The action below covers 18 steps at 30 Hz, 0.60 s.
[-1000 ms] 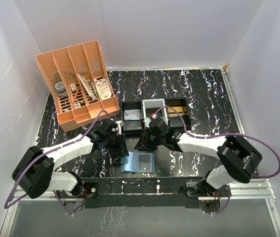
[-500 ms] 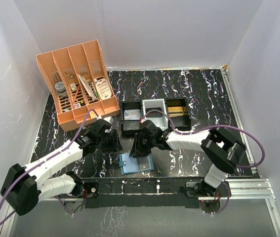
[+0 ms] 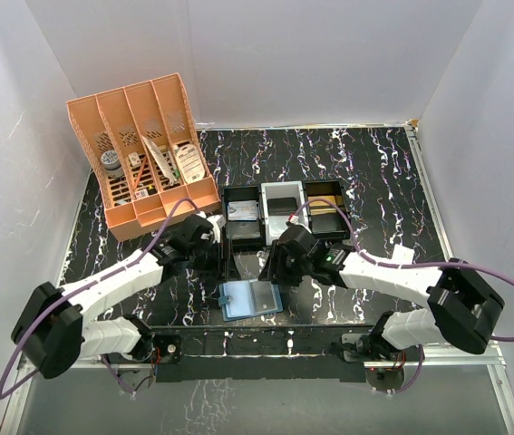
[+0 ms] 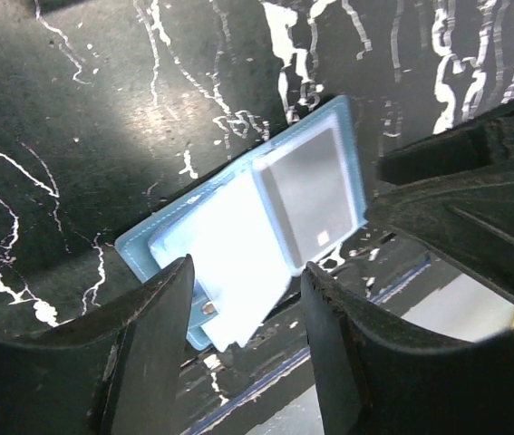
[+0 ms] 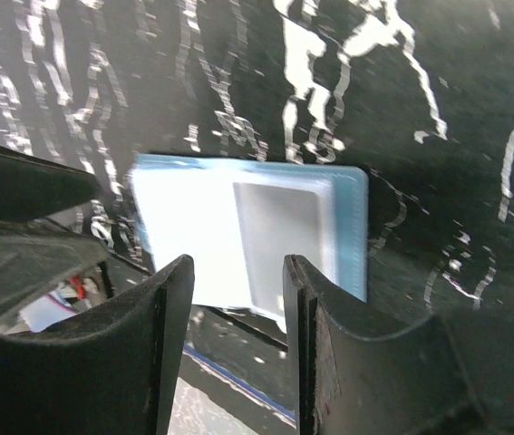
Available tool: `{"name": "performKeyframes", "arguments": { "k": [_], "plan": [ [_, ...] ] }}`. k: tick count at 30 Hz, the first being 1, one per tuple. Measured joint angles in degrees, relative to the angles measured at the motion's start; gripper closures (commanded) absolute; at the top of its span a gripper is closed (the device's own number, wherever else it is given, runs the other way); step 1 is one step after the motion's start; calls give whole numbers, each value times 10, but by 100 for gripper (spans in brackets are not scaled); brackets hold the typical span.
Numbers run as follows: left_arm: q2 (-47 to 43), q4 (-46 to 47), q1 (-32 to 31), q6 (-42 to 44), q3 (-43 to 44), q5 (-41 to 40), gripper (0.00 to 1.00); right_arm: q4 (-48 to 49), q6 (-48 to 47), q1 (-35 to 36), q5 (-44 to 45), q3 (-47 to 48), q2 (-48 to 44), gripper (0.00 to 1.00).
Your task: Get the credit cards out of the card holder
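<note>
Since the frame a second ago, the card holder (image 3: 250, 299) has turned a little out of square with the table's near edge. The right arm's wrist has also shifted to the right. The holder lies flat and open on the table (image 3: 374, 172), lighter inside up, close to the near edge and between the two arms. In its right-hand pocket sits a grey rectangle, which looks like one of the credit cards (image 4: 315, 195), fully tucked in. Whether more sit beneath it cannot be told.

The left fingers (image 4: 152, 353) stand apart with nothing between them, hovering over the holder's left flap. The right fingers (image 5: 143, 344) are likewise apart and empty, over the pocket side.

To do this step well, I judge that one arm should pin the bare flap flat. The other should then catch the card's exposed edge and slide it out along the pocket's opening rather than pulling upward, since the soft holder would probably lift or fold with it. The trays (image 3: 284, 213) just behind leave little room on that side.
</note>
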Motion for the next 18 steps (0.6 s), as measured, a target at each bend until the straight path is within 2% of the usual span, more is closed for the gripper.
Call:
{"name": "performKeyframes", "arguments": {
  "k": [7,12,18],
  "plan": [
    [64,-38,-3,24,14,-23,51,-22,3,0,-3,-19,15,57],
    [59,-42,-6,25,8,-33,52,-21,2,0,-15,-19,35,58],
    [63,-37,-6,23,-17,-33,58,-13,0,0,-27,-19,56,61]
  ]
}}
